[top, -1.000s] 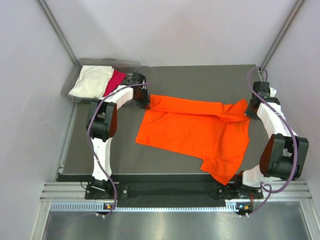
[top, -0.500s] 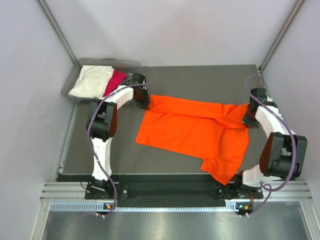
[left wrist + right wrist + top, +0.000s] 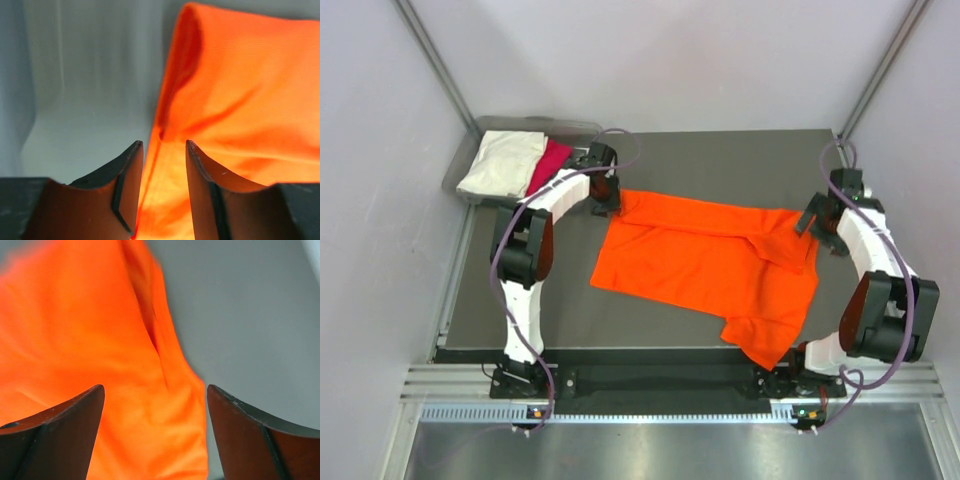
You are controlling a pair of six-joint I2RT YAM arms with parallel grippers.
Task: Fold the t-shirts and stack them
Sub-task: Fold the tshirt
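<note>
The orange shirt [image 3: 705,270] lies flat but rumpled on the tabletop [image 3: 720,160], partly folded, with the left claw [image 3: 164,145] and right claw [image 3: 155,387] both spread at its far corners, pinching nothing, while a cream shirt [image 3: 505,160] and pink shirt [image 3: 550,160] wait in the bin [image 3: 520,123].

**Wide-spread jaws over orange cloth**

The right gripper [image 3: 155,386] has its dark fingers [image 3: 60,430] far apart, at 7 and 5 o'clock. The orange t-shirt [image 3: 75,330] fills the view from 6 round to 12 o'clock. The grey table [image 3: 250,315] shows from 1 to 4 o'clock.
</note>
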